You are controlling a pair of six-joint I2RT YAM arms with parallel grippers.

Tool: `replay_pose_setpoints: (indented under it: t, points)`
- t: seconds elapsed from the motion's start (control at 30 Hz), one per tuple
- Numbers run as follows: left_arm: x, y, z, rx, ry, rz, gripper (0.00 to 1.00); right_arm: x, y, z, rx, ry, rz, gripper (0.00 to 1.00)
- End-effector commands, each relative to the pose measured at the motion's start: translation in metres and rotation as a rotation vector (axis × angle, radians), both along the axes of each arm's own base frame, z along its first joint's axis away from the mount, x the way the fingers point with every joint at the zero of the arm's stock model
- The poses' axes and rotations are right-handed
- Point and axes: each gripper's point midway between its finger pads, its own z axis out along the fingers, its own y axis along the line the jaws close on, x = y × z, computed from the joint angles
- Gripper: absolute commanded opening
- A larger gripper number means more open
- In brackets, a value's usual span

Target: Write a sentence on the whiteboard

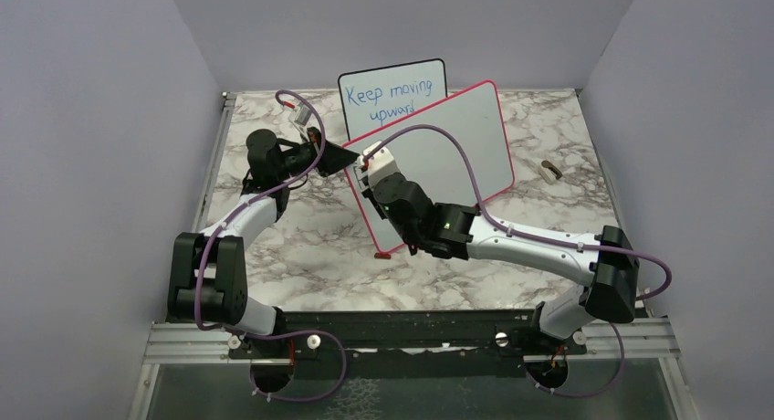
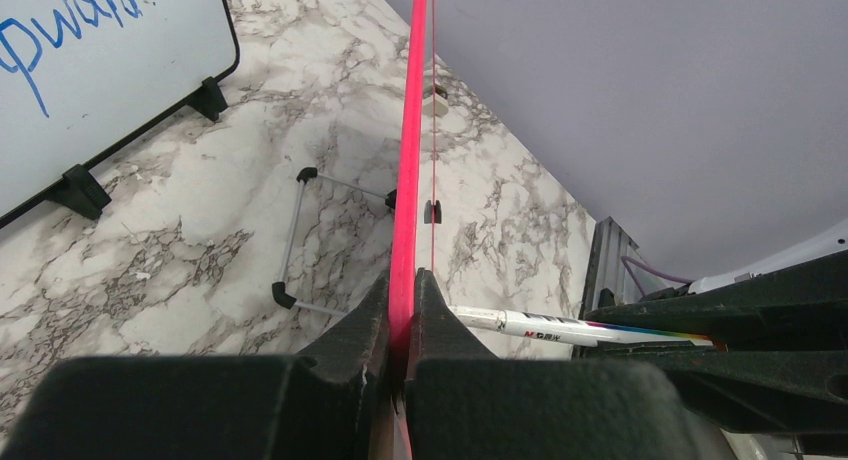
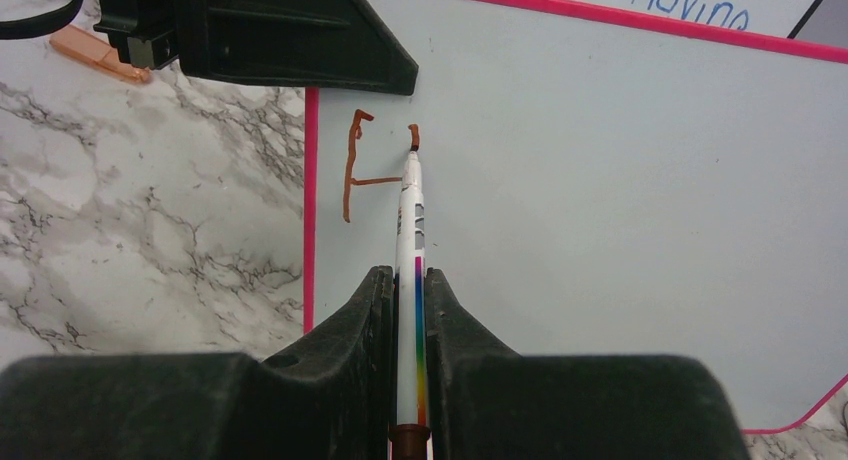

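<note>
Item 1, right pincer (image 3: 405,280): clenched on a white marker (image 3: 410,215) with a rainbow band. The barrel lies along the jaws, nib forward. The hold sits well back from the nib, probably so the wrist camera can see each stroke. The nib touches the board at a short hooked mark.

Item 2, whiteboard (image 1: 447,146): pink-red frame, rounded corners. It stands skewed at mid-surface, nearest corner toward the arm bases, face turned to the right arm. Mostly blank.

Item 3, sentence (image 3: 358,165): brownish-red strokes in the board's upper left corner, just inside the frame. One upright, one crossbar and a hook where a second upright starts. Judged an unfinished first capital, so the task is barely begun.

Item 4, left pincer (image 2: 403,285): clenched on the whiteboard's left frame edge, one finger on each face. Judged to brace the board against the push of the nib. A slip here would spoil the lettering.

Item 5, wire stand (image 2: 300,235): thin frame with black-tipped ends, on the marbled surface (image 1: 301,256) behind the board. Whether it bears the board cannot be told.

Item 6, smaller board (image 1: 392,91): black frame, blue "Keep moving upward". It stands upright behind the whiteboard, which partly hides it. Not the writing target.

Item 7, small pale object (image 1: 549,172): on the surface right of the whiteboard, apart from it. Too small to identify.
</note>
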Motion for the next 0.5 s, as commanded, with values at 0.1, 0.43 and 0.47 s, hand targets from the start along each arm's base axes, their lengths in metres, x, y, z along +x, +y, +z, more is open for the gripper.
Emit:
replay_pose_setpoints:
  t: [0.1,0.43,0.47]
  points:
    - [-0.002,-0.004,-0.015,0.027,0.01,-0.015,0.0,-0.005,-0.003,-0.016,-0.035,0.075,0.013,0.01]
    - [-0.001,-0.004,-0.015,0.028,0.009,-0.015,0.0,-0.011,-0.009,-0.025,-0.049,0.116,0.015,0.01]
    - [-0.001,-0.004,-0.015,0.028,0.009,-0.014,0.0,-0.012,-0.009,-0.025,-0.049,0.118,0.016,0.01]
